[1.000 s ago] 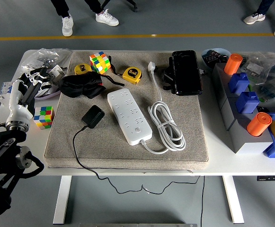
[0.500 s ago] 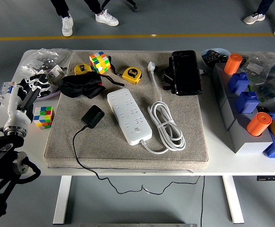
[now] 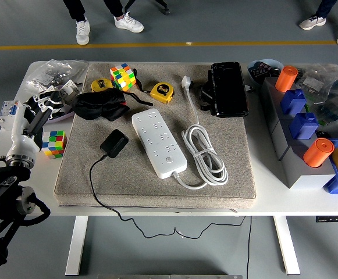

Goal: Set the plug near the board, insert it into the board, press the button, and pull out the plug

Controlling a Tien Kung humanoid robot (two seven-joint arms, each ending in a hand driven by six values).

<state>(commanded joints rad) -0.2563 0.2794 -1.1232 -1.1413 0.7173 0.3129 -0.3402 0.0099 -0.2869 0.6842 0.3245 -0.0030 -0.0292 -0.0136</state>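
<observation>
The black plug (image 3: pixel 114 143) lies on the grey mat (image 3: pixel 238 174), its black cable trailing off the mat's front edge. Just right of it lies the white power board (image 3: pixel 158 142), with its button (image 3: pixel 169 161) near the front end. The board's own white cord (image 3: pixel 205 154) is coiled to its right and ends in a white plug (image 3: pixel 186 81) at the back. My left hand (image 3: pixel 34 110) hovers over the table's left edge, well left of the black plug, fingers relaxed and holding nothing. My right arm does not show.
On the mat's back part are a black cloth (image 3: pixel 99 106), a Rubik's cube (image 3: pixel 122 76), two tape measures (image 3: pixel 162 92) and a black case (image 3: pixel 228 88). Another cube (image 3: pixel 53 143) sits beside my left hand. Grey and blue bins (image 3: pixel 299 125) with orange cylinders fill the right side.
My left arm has drawn back slightly toward the lower left, with the hand a little lower. Nothing on the mat has moved.
</observation>
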